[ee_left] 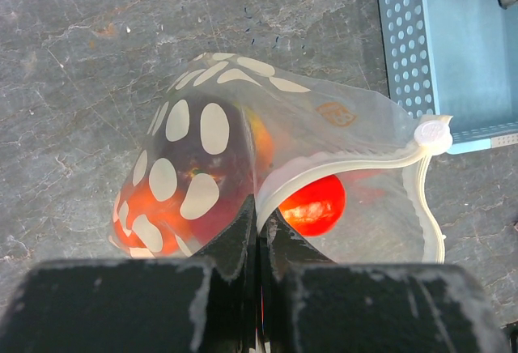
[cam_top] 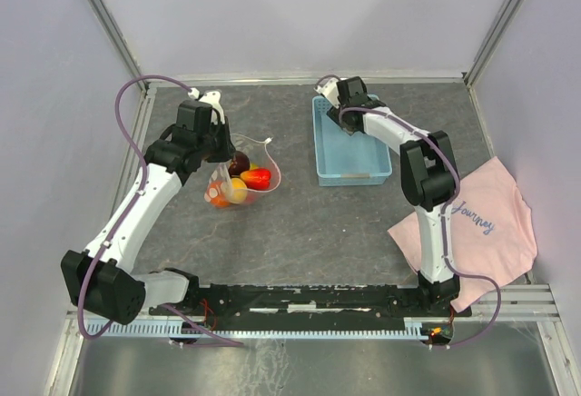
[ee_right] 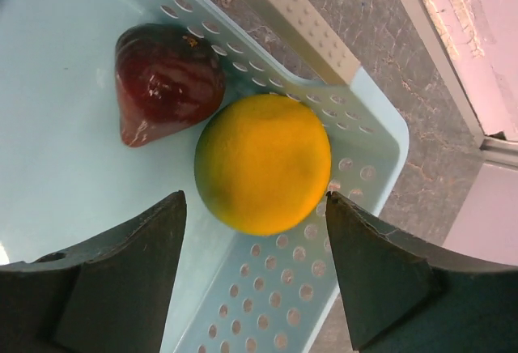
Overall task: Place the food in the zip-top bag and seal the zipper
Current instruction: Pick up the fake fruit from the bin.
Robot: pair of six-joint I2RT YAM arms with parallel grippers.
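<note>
Pinching of the zip-top bag (ee_left: pixel 324 114) at its rim is seen in the left wrist view. The left hand (ee_left: pixel 259 225) is closed tight, with its fingers pressed together on the plastic at the zipper (ee_left: pixel 348 164). The zipper is unsealed: its strip is bowed outward and the mouth gapes toward the lower right of the frame. A red piece (ee_left: pixel 314 206) is seen through the mouth. Dark and orange pieces are seen through the dotted wall at lower left. In the top view the bag is placed left of centre on the grey surface (cam_top: pixel 309 223).

The right hand (ee_right: pixel 255 207) is spread wide and nothing is held. It is positioned inside the light blue basket (ee_right: pixel 48 142), at the basket's upper-right corner in the top view. An orange fruit (ee_right: pixel 263 163) lies between its fingers, against the perforated wall; contact with the right-side finger cannot be told. A dark red fruit (ee_right: pixel 166 82) lies just beside it, toward upper left. A pink cloth (cam_top: pixel 472 223) is noted at the right of the top view.
</note>
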